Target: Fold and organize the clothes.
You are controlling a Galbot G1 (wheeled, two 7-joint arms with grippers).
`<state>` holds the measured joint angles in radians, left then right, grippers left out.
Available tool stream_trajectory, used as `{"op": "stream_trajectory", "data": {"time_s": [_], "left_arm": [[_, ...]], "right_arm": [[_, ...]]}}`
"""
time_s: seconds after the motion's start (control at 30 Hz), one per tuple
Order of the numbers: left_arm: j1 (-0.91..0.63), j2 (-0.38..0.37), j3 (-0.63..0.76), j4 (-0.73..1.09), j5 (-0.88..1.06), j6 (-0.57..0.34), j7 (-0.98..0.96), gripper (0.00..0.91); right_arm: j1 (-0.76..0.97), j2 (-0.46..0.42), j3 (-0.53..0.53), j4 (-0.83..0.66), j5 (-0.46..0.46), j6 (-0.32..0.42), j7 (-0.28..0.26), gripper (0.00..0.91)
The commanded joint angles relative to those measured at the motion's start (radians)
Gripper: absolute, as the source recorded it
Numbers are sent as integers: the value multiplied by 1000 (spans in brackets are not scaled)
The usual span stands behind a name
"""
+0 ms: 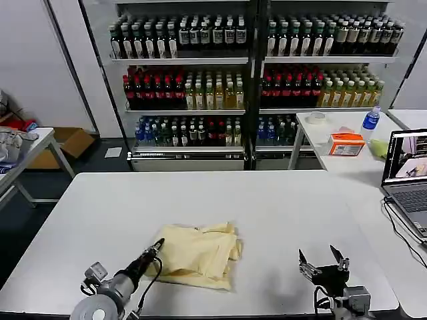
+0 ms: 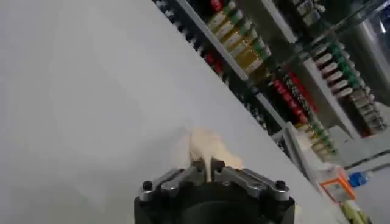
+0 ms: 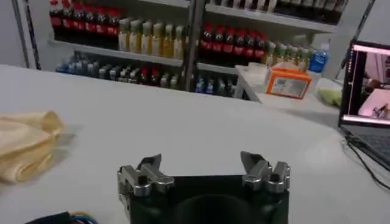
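We see the pale yellow soft fabric T-shirt [image 1: 198, 254] lying loosely folded and rumpled on the white table's [image 1: 267, 213] near middle.

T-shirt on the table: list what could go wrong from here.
1. The left gripper is shut on an edge of the T-shirt; pulling one edge may undo the loose folds.
2. The right gripper hangs open well clear of the cloth, so nothing pins the other side and the bundle may slide across the table.

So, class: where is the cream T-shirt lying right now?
In the head view, the T-shirt lies bunched on the white table's near-middle part, at the left gripper.
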<state>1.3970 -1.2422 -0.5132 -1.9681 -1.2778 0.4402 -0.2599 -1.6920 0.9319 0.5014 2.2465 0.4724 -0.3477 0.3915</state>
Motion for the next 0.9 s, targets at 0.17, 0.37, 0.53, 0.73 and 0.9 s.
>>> {"op": "stream_trajectory", "data": {"time_s": [0.17, 0.37, 0.53, 0.73, 0.9], "left_arm": [[5, -8, -54, -10, -168, 2, -1, 30], [28, 38, -206, -53, -222, 9, -32, 30], [51, 178, -486, -69, -265, 49, -39, 30], [125, 382, -787, -78, -191, 113, 9, 30], [164, 457, -825, -205, -55, 136, 32, 30]], "right_arm": [[-6, -5, 13, 11, 4, -2, 2, 907], [2, -6, 10, 10, 9, 0, 0, 907], [38, -6, -15, -1, 18, 0, 0, 907], [86, -5, -49, -21, 28, 0, -1, 907], [103, 0, -65, -35, 30, 4, -5, 907]]}}
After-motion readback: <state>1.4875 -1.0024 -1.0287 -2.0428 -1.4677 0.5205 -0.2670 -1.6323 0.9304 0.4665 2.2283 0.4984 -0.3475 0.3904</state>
